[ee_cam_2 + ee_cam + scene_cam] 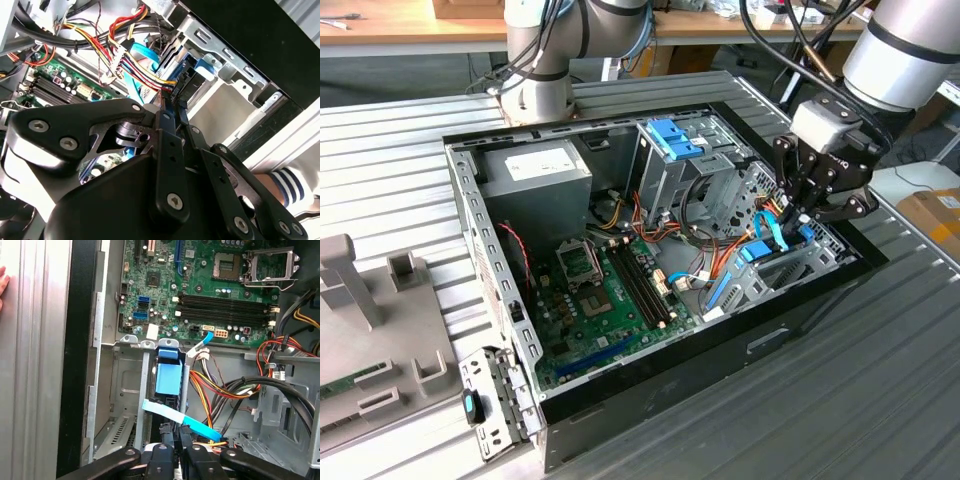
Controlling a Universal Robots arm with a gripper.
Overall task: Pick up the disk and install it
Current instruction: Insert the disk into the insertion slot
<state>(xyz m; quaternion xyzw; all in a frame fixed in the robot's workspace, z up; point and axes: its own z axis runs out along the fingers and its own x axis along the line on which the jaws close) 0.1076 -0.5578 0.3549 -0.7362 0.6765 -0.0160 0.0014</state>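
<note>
**Disk in the drive bay; hand closed at its end**

Exterior view. The computer case (470, 230) lies open on the ribbed tabletop (740, 420). The hand (798, 215) stands at the case's 3 o'clock side, tips down over the drive bay (782, 280). The disk (758, 252) sits there on edge in its slot, blue frame showing. The power supply (535, 175) is at 11 o'clock and the metal cage (665, 180) with its blue latch (672, 138) at 1 o'clock. The motherboard (605, 295) runs from the centre toward 7 o'clock. All are well apart from the hand.

Second wrist view. The hand (173, 102) is clenched: its two black fingers (165, 130) are drawn together, with nothing discernible between them. A light-blue ribbon cable (145, 55) and a wire bundle (132, 64) run just beside the tips. A striped sleeve (290, 185) shows outside the case wall.

First wrist view. The disk (166, 375) stands between the bay's metal walls, and the hand (176, 432) is near its end. Contact cannot be confirmed. The ribbon cable crosses between the tips and the disk. A person's fingertips (2, 285) show beyond the case wall.

Assessment. Pick-up appears complete and installation is in hand, at a late stage. Full seating, in my judgement, calls for a straight push along the slot. The ribbon cable and wires are the likely obstruction. The person close by is a hazard.
</note>
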